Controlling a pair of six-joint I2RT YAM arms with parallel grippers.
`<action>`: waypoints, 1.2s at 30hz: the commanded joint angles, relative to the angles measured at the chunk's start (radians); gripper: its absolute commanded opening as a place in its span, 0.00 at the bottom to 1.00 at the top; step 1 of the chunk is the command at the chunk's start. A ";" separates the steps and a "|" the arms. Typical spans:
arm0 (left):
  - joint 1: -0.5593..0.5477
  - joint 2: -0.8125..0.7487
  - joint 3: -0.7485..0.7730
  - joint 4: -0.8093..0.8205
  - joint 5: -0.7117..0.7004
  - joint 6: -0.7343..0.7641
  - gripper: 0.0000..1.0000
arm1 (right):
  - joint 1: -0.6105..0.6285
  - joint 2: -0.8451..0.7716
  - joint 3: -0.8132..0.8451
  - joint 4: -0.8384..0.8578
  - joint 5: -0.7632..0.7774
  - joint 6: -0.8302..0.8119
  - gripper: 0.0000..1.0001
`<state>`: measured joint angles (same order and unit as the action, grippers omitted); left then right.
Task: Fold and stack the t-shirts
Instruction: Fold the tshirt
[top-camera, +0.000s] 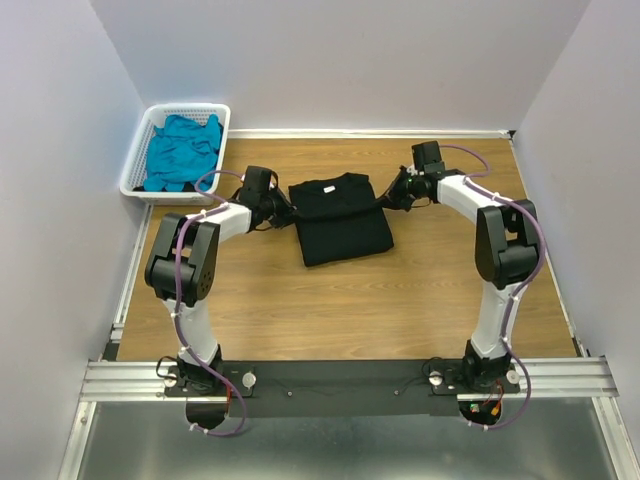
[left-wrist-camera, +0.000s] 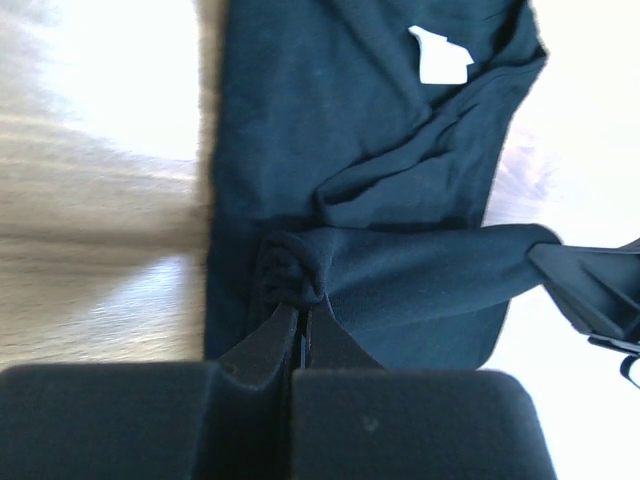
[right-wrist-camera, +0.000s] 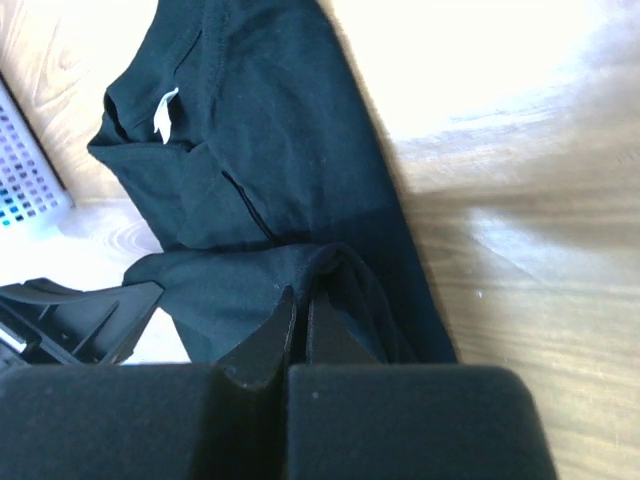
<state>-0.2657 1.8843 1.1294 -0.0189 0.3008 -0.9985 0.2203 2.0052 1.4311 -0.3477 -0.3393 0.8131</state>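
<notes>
where pinched, the soft black t-shirt (top-camera: 340, 225) bunches.

Tabletop (top-camera: 330, 310): light wood grain, rectangular.
Walls: back wall (top-camera: 340, 60), left wall (top-camera: 50, 200) and right wall (top-camera: 590, 150), all plain pale grey.
Strip (top-camera: 370, 132): white, along the far edge.
Rail (top-camera: 350, 378): aluminium, across the near edge.
Basket (top-camera: 140, 170): white, slotted, far-left corner.
Light: bright, glare on the wood.

**A:** Top view?
**B:** Fixed, high at the near edge, looking down across the whole tabletop (top-camera: 350, 310).
**A:** Wrist views?
**B:** Each sits close and low behind its own gripper, the left gripper (left-wrist-camera: 303, 318) and the right gripper (right-wrist-camera: 300, 315), facing inward. Both share the black t-shirt (top-camera: 338, 217) and its white neck label (left-wrist-camera: 438, 57). Each sees the opposite gripper.
</notes>
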 joint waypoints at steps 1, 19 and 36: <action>0.057 0.012 -0.054 0.003 -0.089 0.023 0.00 | -0.055 0.041 0.005 0.073 0.043 -0.083 0.01; 0.034 -0.057 -0.241 -0.050 -0.084 0.087 0.00 | -0.049 -0.029 -0.334 0.110 -0.047 -0.072 0.01; -0.044 -0.556 -0.461 -0.173 -0.147 0.158 0.00 | 0.021 -0.498 -0.572 0.053 -0.058 -0.034 0.01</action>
<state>-0.3447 1.3804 0.6582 -0.0856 0.3508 -0.9115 0.2783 1.4921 0.7841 -0.2340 -0.4877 0.8337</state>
